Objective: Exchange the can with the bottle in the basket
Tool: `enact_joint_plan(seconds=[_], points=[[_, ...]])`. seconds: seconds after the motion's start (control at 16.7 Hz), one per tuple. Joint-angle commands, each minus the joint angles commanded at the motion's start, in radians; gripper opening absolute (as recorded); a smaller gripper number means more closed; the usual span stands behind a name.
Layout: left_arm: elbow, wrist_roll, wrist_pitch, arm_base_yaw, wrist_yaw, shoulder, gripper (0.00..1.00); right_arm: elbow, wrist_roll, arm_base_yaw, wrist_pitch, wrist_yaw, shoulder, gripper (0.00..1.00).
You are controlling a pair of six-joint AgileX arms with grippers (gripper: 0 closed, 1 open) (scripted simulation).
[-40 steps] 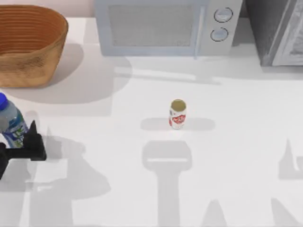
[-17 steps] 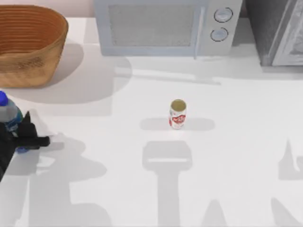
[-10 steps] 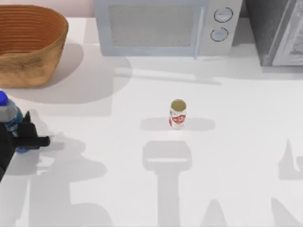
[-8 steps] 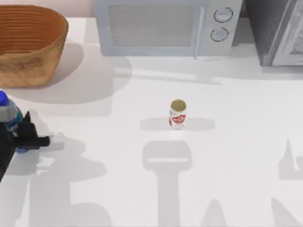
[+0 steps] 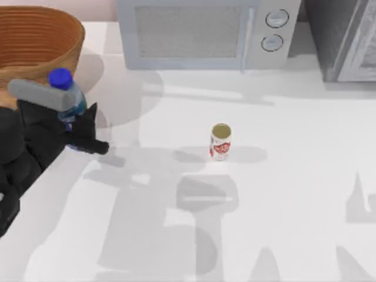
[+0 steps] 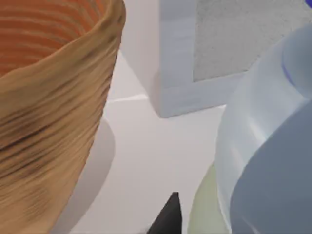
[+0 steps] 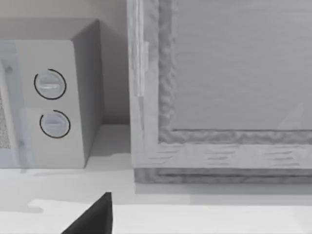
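so the left tool (image 5: 76,132) is clamped round the bottle (image 5: 66,97), holding it upright and clear of the counter (image 5: 282,194) right beside the basket (image 5: 35,41), so I'd guess it's about to go over the rim. The can (image 5: 220,141) stands mid-counter, well apart. Right tool (image 7: 95,214) sits back from the microwave (image 5: 200,32), facing it, can't tell its fingers

The left gripper (image 5: 75,126) rose from the table's left edge and travelled toward the basket (image 5: 35,41), carrying the bottle (image 5: 66,97) clamped between its fingers. The bottle, which had stood low at the left edge, came to hang just beside the basket's right wall, blue cap up. The arm's shadow swept rightward across the table (image 5: 282,176) toward the can (image 5: 220,141).
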Motion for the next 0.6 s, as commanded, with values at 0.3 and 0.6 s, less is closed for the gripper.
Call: enact_joint_plan(seconds=[0.3,0.6], points=[[0.330,0.025,-0.499,-0.004,0.054,-0.146,0.00,0.000,0.000,0.000,0.000,0.000,0.000,1.00],[0.655,0.004,-0.876,0.142,0.015,-0.191,0.00,0.000,0.000,0.000,0.000,0.000,0.000,1.00]])
